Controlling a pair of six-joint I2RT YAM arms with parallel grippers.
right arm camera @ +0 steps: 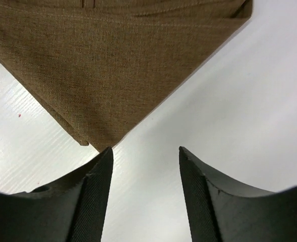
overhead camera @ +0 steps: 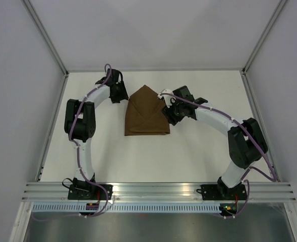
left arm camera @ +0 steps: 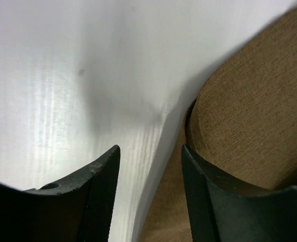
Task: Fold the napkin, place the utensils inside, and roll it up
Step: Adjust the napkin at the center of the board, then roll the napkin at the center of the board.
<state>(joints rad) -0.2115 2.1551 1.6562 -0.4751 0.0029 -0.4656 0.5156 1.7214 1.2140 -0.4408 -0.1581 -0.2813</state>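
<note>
The brown napkin (overhead camera: 145, 113) lies folded on the white table, pointed at the far end and square at the near end. My left gripper (overhead camera: 122, 96) is open at the napkin's left edge; in the left wrist view (left arm camera: 151, 151) one finger sits on the bare table and the other (left arm camera: 214, 196) on the napkin (left arm camera: 254, 106), whose edge curls up. My right gripper (overhead camera: 167, 112) is open at the napkin's right edge; in the right wrist view (right arm camera: 145, 151) a napkin corner (right arm camera: 108, 75) lies just ahead of the fingers. No utensils are in view.
The white table (overhead camera: 188, 156) is enclosed by white walls left, right and far. An aluminium rail (overhead camera: 158, 190) with both arm bases runs along the near edge.
</note>
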